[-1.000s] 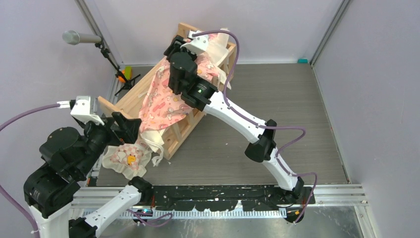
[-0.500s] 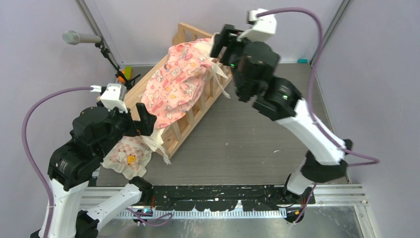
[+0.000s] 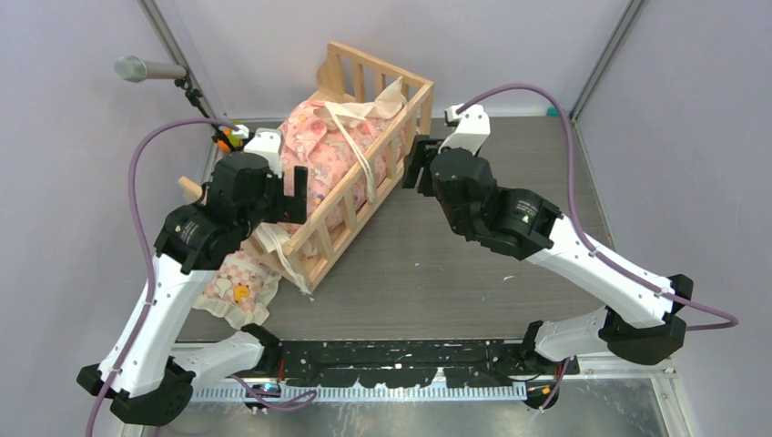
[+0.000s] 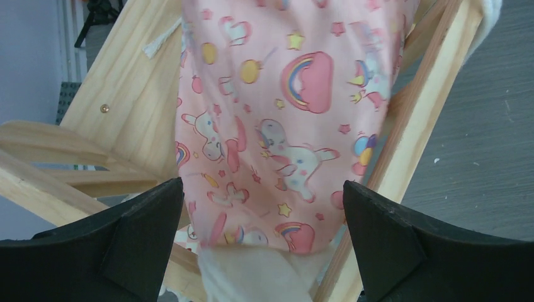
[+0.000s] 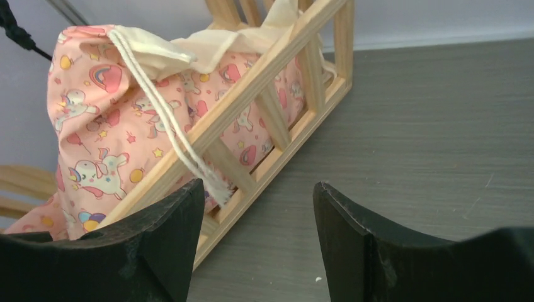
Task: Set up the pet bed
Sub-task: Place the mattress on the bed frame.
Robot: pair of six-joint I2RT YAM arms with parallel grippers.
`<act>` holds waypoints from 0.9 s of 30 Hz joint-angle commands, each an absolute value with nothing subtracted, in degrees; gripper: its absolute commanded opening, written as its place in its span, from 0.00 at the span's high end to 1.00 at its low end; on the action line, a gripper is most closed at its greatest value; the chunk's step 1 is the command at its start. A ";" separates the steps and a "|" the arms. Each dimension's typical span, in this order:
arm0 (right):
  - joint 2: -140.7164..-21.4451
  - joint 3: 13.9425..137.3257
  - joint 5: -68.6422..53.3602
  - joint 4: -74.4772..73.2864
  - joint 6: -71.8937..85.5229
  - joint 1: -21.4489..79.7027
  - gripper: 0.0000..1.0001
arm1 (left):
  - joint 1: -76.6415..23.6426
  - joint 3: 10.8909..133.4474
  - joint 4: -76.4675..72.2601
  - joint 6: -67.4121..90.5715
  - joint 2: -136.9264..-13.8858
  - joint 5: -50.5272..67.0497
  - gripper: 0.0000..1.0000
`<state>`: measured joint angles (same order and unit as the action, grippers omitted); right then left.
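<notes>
1. The pink unicorn-print fabric cushion [image 4: 283, 126] bulges above the rails and its cream tie cord [image 5: 170, 126] hangs outside. A passing finger could snag either and drag the cushion out.
2. The pale slatted-wood pet bed [image 5: 252, 82] lies straight ahead of the left gripper [image 4: 261, 251], whose jaws are wide and empty. The bed's side rail is near the right gripper [image 5: 252, 251], ahead and leftward, and those jaws are also parted and empty.

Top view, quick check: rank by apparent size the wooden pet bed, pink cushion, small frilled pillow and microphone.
1. pet bed
2. pink cushion, bunched inside the bed
3. small frilled pillow, partly hidden, so its full size is unsure
4. microphone
</notes>
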<state>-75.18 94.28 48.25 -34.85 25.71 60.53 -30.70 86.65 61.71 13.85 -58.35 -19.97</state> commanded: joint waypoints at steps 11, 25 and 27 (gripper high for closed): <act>-82.93 90.54 37.35 -24.62 53.97 60.38 0.32 | -30.85 88.54 60.27 11.77 -54.14 -28.42 0.00; -99.03 101.63 37.14 -33.12 61.80 59.95 0.37 | -30.83 87.83 61.48 9.17 -49.39 -30.06 0.00; -100.62 102.88 38.11 -34.75 61.14 59.60 0.48 | -30.85 87.80 61.67 8.69 -49.14 -30.06 0.00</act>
<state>-98.70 98.67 34.57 -30.52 59.81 60.29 -30.70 87.20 61.56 10.55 -49.58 -28.97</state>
